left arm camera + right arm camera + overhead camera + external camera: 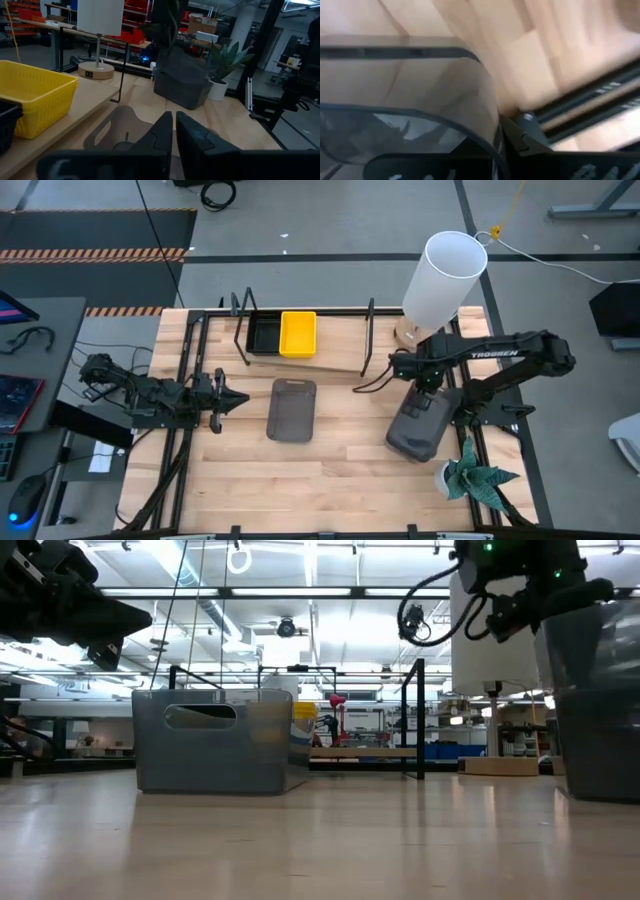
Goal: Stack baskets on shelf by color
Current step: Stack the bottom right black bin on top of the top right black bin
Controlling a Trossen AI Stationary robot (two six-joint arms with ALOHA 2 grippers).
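Observation:
The shelf stands at the table's far side, with a black basket and a yellow basket side by side on its board. One dark grey basket rests on the tabletop at mid-table. My left gripper is shut and hovers just left of it, touching nothing; its shut fingers point toward the right arm. My right gripper is shut on a second dark grey basket at the table's right side. My right gripper holds the dark grey basket by the rim of its far end wall, coming from above and pointing down. One finger shows just outside the wall; the other is hidden. The basket hangs tilted; whether its lower end touches the table I cannot tell.
A lamp with a white shade and a round wooden base stands at the far right corner, close to the right arm. A small potted plant sits near the right front. Open tabletop lies in front of the shelf.

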